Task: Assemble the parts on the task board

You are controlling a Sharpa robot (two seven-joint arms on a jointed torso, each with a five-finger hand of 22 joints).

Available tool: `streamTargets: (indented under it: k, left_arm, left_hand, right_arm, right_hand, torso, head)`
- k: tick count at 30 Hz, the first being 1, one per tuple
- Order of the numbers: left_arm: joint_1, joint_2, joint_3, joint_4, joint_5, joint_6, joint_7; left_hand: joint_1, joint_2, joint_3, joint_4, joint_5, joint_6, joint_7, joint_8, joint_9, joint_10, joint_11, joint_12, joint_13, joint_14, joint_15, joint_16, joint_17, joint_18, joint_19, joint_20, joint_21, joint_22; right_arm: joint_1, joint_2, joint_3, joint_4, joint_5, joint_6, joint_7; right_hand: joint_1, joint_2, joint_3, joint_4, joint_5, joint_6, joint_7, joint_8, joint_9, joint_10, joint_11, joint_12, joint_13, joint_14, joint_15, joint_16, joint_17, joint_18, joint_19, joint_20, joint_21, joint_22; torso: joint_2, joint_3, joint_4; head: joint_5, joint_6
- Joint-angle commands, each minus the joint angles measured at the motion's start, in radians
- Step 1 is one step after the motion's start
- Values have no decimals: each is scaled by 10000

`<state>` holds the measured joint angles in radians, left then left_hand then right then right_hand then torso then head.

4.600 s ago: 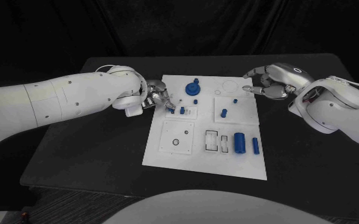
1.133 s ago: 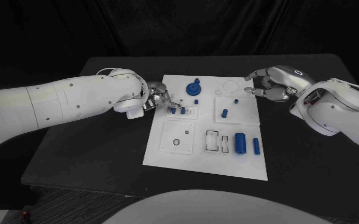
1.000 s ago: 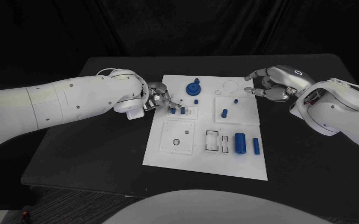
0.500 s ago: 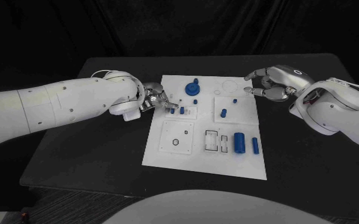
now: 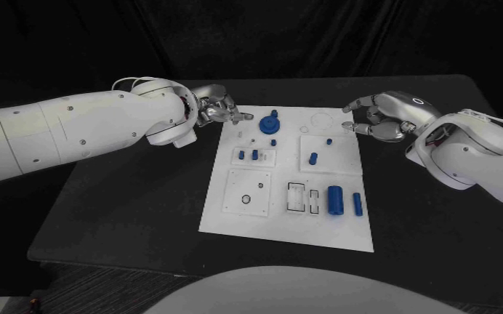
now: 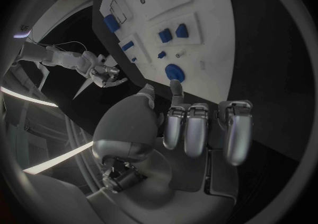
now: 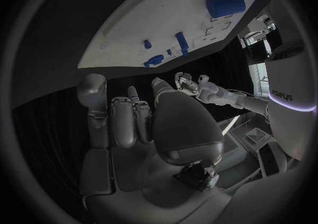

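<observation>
Left silver hand [image 5: 215, 107], fingers curled on nothing, beside round blue knob part [image 5: 270, 123] on white task board [image 5: 251, 223]; right silver hand [image 5: 375, 119] likewise curled, empty; risk of knocking knob

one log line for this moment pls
left hand: empty, at task board far-left corner | right hand: empty, off far-right edge | blue parts on board

Left hand [image 5: 215, 107] hovers with fingers loosely curled, right hand [image 5: 375, 118] likewise, both empty.
</observation>
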<state>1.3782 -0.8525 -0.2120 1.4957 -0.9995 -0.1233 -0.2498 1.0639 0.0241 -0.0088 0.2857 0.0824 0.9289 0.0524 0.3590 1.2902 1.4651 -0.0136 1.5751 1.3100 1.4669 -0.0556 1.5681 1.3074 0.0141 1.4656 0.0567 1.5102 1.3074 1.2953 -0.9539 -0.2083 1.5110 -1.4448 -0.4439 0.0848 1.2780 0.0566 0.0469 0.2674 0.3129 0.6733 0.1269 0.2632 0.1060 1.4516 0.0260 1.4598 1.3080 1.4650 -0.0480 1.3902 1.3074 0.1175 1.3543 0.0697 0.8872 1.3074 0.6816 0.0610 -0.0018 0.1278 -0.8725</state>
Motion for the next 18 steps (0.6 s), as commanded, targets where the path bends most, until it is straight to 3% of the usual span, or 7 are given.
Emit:
streamTargets:
  k: [1, 5, 7, 8, 9, 10, 18]
  left_arm:
    - [92, 130, 6, -52, -256, -585, 1868]
    - [144, 331, 4, -255, -790, -178, 3115]
    - [150, 439, 3, -361, -1389, 10, 3555]
    - [144, 531, 2, -451, -1928, 163, 3801]
    - [135, 601, 2, -521, -2318, 252, 3957]
    - [122, 659, 1, -581, -2635, 306, 4083]
    - [-158, 1172, 0, -1063, -5070, 30, 4822]
  left_hand:
    - [669, 91, -90, -20, 169, -583, 194, -226, -98, 789, 217, -225, 2382, 1039, 188, 27, 2634, 92, 296, 129, -189, 2318]
    - [2067, 192, 36, -163, 262, -1741, 685, -1224, -1197, -1195, 618, -1469, 1102, 568, 580, -218, 2243, 294, -687, 410, -1030, 2002]
    - [2857, 207, 313, -287, 119, -1850, 833, -1971, -2556, -3826, 796, -3428, -501, -2378, 734, -2246, -201, 430, -1384, 540, -1615, 1786]
    - [3309, 118, 487, -77, 183, -1489, 804, -2490, -3952, -7164, 919, -7778, -3784, -3593, 846, -4003, -2040, 537, -1779, 682, -2037, 1658]
    - [3455, 42, 539, -105, 149, -1359, 745, -2594, -4219, -7641, 1087, -8675, -4369, -3672, 962, -4220, -2276, 521, -1792, 780, -2074, 1649]
    - [3817, -39, 745, -190, 110, -915, 799, -2974, -5369, -7393, 1119, -10831, -6474, -3525, 1008, -4619, -2756, 597, -1880, 944, -2301, 1592]
    - [5300, -527, 1812, -1376, 262, -1757, 50, -2970, -8206, -7846, 302, -13333, -9325, -2884, 204, -5359, -3807, 700, -1631, 496, -2863, 1405]
  right_arm:
    - [-18, -31, 8, 44, -9, -439, 261]
    - [-18, -53, 8, 102, -9, -687, 541]
    - [-18, -59, 8, 126, -9, -730, 614]
    - [-18, -58, 8, 132, -9, -737, 652]
    - [-18, -57, 8, 133, -9, -735, 672]
    - [-18, -55, 8, 133, -9, -732, 685]
    - [-20, -28, 8, 133, -9, -698, 754]
  right_hand:
    - [-23, -22, -48, 104, 48, 198, -17, 6, -35, -147, -15, -159, 1038, 530, 49, 174, 923, -20, 168, -31, 379, 921]
    - [-116, -24, -86, 174, 55, 320, -31, 36, -50, -74, -34, -132, 1072, 559, 34, 210, 951, -37, 241, -47, 479, 964]
    - [-276, 14, -131, 198, 82, 539, -61, 48, -48, 61, -70, -68, 1144, 615, -4, 256, 991, -71, 385, -85, 696, 1039]
    - [-281, 17, -130, 193, 94, 573, -67, 47, -48, 63, -74, -76, 1135, 619, -12, 251, 984, -73, 398, -90, 705, 1044]
    - [-281, 17, -130, 193, 94, 573, -67, 47, -48, 63, -74, -76, 1135, 619, -12, 251, 984, -73, 398, -90, 705, 1044]
    - [-280, 18, -129, 190, 102, 585, -68, 45, -49, 55, -76, -90, 1118, 614, -14, 229, 962, -71, 398, -93, 690, 1041]
    - [-236, 17, -105, 159, 142, 622, -65, -3, -69, -74, -72, -252, 934, 547, -10, 3, 736, -6, 286, -98, 275, 941]
  torso:
    - [-1, -4, -1]
    - [2, -2, 3]
    - [3, 1, 4]
    - [4, 4, -2]
    - [6, 4, 1]
    - [8, 6, 4]
    - [16, -1, -5]
  head:
    - [13, -1]
    - [-21, -1]
    - [-39, -1]
    - [-32, -1]
    - [-38, -1]
    - [-49, -1]
    - [-76, -1]
